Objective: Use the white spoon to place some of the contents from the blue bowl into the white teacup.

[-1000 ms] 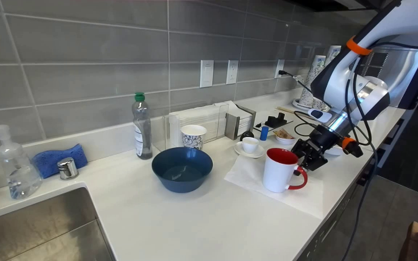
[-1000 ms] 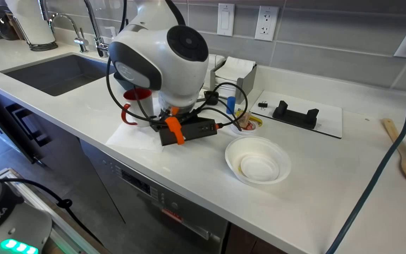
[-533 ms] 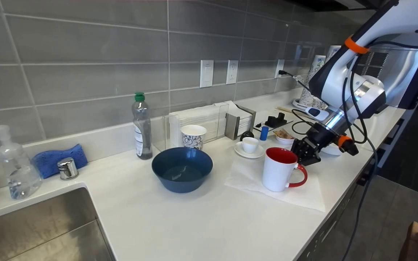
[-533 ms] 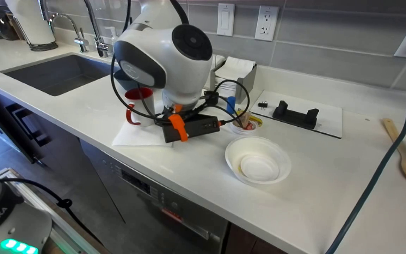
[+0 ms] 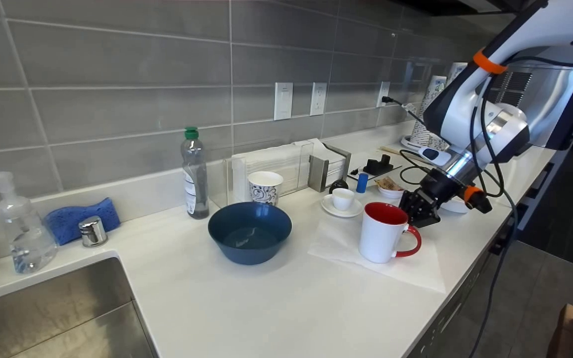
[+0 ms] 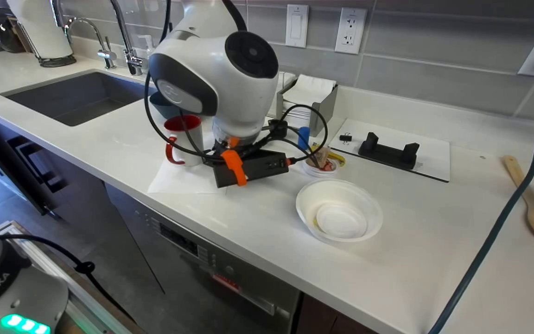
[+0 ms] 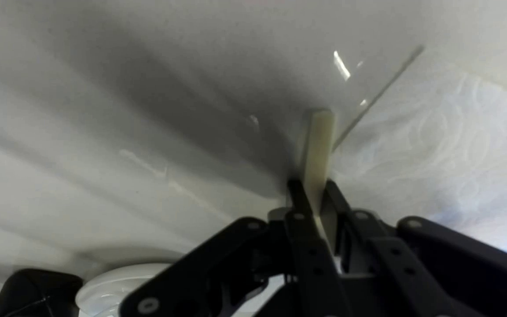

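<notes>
The dark blue bowl (image 5: 249, 254) stands on the counter; in an exterior view (image 6: 163, 110) it is mostly hidden behind the arm and mug. Its contents cannot be made out. The white teacup (image 5: 343, 200) sits on its saucer beyond the bowl. The saucer's rim shows at the lower left of the wrist view (image 7: 104, 284). My gripper (image 5: 420, 215) is low, behind the red-handled mug. In the wrist view the gripper (image 7: 313, 184) is shut on a thin, pale strip, the white spoon (image 7: 319, 143). The spoon's far part is hidden in both exterior views.
The white mug with red handle (image 5: 382, 238) stands on a paper napkin (image 5: 428, 263), close to the gripper. A patterned cup (image 5: 265, 189) and a soap bottle (image 5: 195, 174) stand behind the bowl. A shallow white bowl (image 6: 306, 199) lies near the counter's front edge.
Since one second ago the gripper has shifted slightly up and back behind the mug and appears more closed. The napkin under the mug has slid a little. The last half second shows almost no change.
</notes>
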### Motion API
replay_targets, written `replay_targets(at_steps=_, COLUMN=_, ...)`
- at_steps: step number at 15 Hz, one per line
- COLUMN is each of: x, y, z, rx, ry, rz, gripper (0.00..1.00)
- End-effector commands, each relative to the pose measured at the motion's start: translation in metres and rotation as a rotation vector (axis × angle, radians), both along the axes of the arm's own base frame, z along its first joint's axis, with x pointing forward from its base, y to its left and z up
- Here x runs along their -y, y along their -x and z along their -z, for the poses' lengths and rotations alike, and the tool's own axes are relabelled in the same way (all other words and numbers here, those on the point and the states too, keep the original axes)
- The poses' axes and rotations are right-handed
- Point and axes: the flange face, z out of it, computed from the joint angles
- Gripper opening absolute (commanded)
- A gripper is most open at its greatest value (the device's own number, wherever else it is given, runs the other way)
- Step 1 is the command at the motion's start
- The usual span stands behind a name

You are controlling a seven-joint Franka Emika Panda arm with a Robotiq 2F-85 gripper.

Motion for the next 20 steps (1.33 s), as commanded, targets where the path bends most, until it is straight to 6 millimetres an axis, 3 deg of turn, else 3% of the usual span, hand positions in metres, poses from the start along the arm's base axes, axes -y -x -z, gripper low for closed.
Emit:
replay_targets(at_steps=1, x=-0.005, y=0.02, z=-0.017, rx=-0.017, ry=0.048, rz=-0.001, gripper=0.03)
replay_targets(at_steps=10, x=-0.001, y=0.051, z=-0.079, rx=0.026, ry=0.173, rz=0.092, gripper=0.03)
replay_targets(at_steps=11, x=0.01, y=0.033, z=-0.089, rx=0.028, ry=0.187, rz=0.103, gripper=0.03)
replay_targets(at_steps=13, x=0.011, y=0.031, z=-0.116, rx=0.035, ry=0.227, rz=0.121, gripper=0.03)
replay_targets(at_steps=15, x=-0.004, y=0.045, z=-0.137, rx=0.046, ry=0.278, rz=0.108, gripper=0.03)
replay_targets(at_steps=16, x=0.0, y=0.029, z=-0.155, rx=0.037, ry=0.302, rz=0.1, gripper=0.03)
replay_targets(at_steps=20, x=-0.062, y=0.03, z=-0.193, rx=0.044, ry=0.425, rz=0.023, gripper=0.03)
